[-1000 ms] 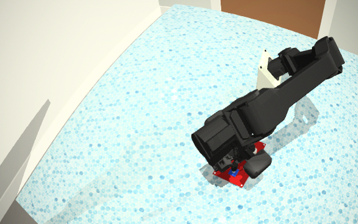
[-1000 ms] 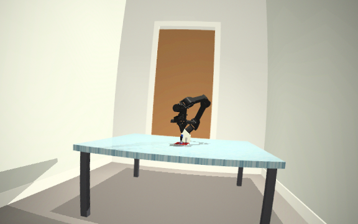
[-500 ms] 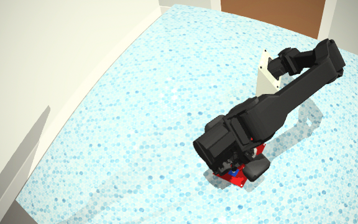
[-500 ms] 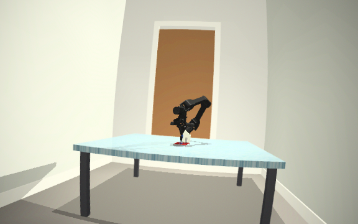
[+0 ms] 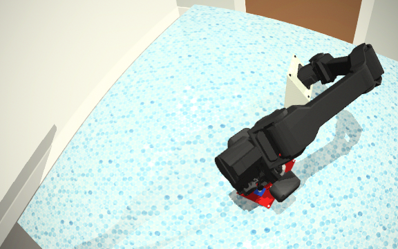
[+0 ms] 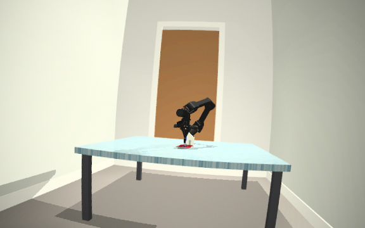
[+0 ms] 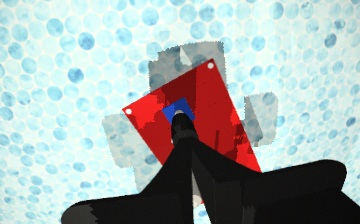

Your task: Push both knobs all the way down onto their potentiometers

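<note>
The red circuit board [image 5: 265,202] [image 7: 215,112] stands on the table under my arm. A blue potentiometer [image 5: 259,192] [image 7: 179,106] sits near one end of it. A black knob [image 7: 181,124] is over that potentiometer, and a light grey bit shows between the two in the wrist view. My gripper [image 7: 186,143] is shut with nothing seen between its fingers. Its tips are right over the black knob; whether they touch it I cannot tell. The second potentiometer and its knob are hidden behind the fingers in the wrist view. How far down the black knob sits is not clear.
The cream block [image 5: 297,93] by the arm's base stands behind the board. A round light grey part [image 5: 283,169] shows on the board beside the gripper body in the top view. The arm covers much of the board there.
</note>
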You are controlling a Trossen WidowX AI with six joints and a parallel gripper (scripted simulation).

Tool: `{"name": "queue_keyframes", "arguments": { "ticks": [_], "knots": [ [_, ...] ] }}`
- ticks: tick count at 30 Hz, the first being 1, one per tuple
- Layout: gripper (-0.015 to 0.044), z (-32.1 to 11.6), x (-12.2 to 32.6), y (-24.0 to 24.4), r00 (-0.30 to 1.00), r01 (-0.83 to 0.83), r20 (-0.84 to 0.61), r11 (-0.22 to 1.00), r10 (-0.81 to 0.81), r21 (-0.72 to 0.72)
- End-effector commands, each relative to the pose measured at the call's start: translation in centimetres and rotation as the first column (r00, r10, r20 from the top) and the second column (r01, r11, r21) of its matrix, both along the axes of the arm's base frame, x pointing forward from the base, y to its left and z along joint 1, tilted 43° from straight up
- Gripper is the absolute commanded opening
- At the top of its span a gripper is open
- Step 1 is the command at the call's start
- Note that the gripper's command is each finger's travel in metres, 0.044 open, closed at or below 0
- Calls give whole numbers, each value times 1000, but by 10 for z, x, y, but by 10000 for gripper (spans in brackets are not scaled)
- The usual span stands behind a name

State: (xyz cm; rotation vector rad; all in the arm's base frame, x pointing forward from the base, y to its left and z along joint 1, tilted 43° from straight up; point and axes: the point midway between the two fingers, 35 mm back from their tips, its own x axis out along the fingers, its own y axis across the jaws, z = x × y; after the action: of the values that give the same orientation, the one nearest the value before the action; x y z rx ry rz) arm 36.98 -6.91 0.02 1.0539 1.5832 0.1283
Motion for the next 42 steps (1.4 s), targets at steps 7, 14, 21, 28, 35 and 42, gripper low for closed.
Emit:
{"name": "queue_keyframes", "arguments": {
  "ticks": [7, 14, 21, 28, 35, 42],
  "knots": [
    [0, -2, 0, 2, 1000, 3, -2, 1000, -3, 4],
    [0, -3, 0, 4, 1000, 3, -2, 1000, -3, 4],
    [0, -2, 0, 3, 1000, 3, -2, 1000, -3, 4],
    [0, -2, 0, 3, 1000, 3, -2, 1000, -3, 4],
    [0, -5, 0, 5, 1000, 3, -2, 1000, -3, 4],
    [0, -6, 0, 6, 1000, 3, -2, 1000, -3, 4]
  ]
}}
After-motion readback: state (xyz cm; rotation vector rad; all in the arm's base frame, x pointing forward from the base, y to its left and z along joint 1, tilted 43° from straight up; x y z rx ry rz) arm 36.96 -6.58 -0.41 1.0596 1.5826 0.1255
